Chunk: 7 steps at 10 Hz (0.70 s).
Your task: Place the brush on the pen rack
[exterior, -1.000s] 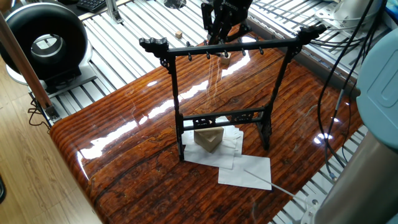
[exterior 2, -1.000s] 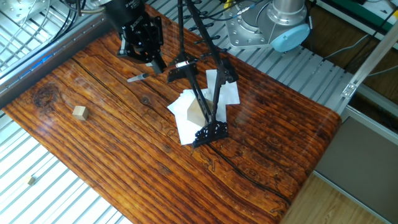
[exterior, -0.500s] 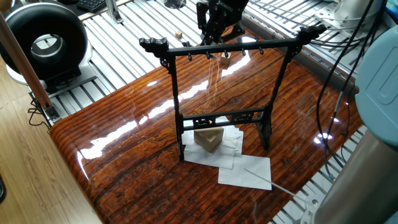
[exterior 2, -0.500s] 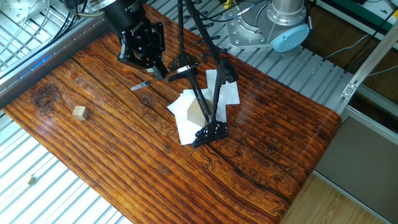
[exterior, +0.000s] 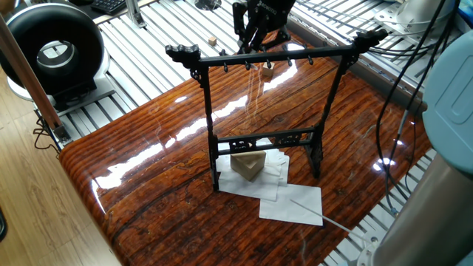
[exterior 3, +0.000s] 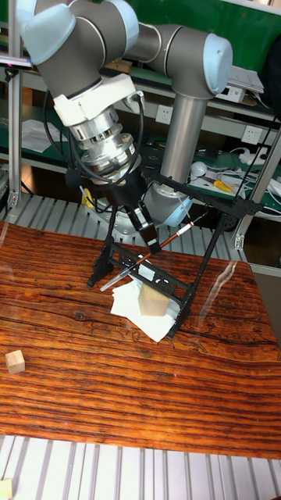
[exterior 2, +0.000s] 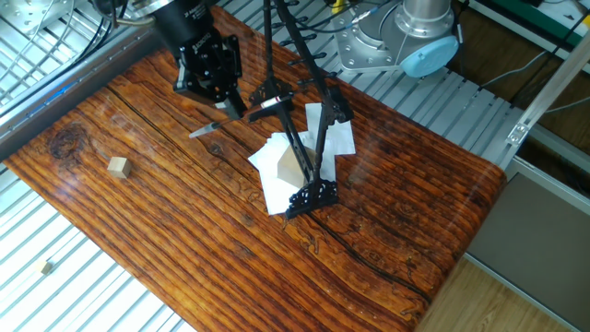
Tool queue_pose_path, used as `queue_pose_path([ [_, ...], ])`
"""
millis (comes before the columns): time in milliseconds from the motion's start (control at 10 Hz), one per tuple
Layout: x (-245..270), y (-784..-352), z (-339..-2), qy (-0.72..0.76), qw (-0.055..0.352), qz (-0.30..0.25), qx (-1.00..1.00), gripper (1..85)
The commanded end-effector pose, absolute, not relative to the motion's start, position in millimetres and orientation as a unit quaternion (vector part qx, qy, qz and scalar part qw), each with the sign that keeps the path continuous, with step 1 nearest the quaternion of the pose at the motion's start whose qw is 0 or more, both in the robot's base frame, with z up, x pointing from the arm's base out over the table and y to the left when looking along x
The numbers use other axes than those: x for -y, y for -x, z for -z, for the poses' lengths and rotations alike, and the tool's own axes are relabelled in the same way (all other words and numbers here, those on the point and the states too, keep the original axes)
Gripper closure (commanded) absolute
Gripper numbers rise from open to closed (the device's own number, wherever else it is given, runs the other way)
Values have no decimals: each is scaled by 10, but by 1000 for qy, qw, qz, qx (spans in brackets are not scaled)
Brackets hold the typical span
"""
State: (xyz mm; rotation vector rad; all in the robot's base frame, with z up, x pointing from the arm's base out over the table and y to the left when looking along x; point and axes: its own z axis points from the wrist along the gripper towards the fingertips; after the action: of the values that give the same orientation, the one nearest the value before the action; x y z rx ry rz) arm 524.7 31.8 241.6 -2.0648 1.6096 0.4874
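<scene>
Currently the gripper (exterior 2: 229, 100) pinches the brush (exterior 2: 206, 128) near its middle, fingers (exterior 3: 148, 231) pressed onto the thin shaft; the hold reads clearly in two of the views, and the one fixed view hides the fingertips behind the rack's crossbar. Brush is off the table, carried in the air just beside the rack (exterior: 260, 118), on the side away from the paper sheets (exterior: 292, 204) and the small wooden block (exterior: 248, 165) under the lower rail. Handling, as a judgement: very light, stiff, pencil-thin, so little clamp force is needed, but a round, smooth shaft can roll or pivot between flat pads, and the soft tip should not be knocked. Best hold is around the middle of the shaft, below the end that goes to the peg, which is roughly where the fingers sit now, leaving the top free for hanging. Long axis is tilted, not vertical: in the tall view the brush (exterior 3: 125, 275) runs down and away from the fingers toward the table, with a shorter stub sticking out above them toward the crossbar (exterior 3: 204, 197). In the other fixed view the lower end points away from the fingers, out over bare tabletop (exterior 2: 166, 212). Whether a loop sits on the top end is too small to tell.
</scene>
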Motion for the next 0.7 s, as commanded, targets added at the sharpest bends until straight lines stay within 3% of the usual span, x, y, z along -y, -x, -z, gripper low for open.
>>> queue_pose_path([
  [0, -312, -5305, -2403, 726, 238, -185, -618, 847],
  [600, -361, -5235, -2457, 689, 243, -222, -646, 847],
])
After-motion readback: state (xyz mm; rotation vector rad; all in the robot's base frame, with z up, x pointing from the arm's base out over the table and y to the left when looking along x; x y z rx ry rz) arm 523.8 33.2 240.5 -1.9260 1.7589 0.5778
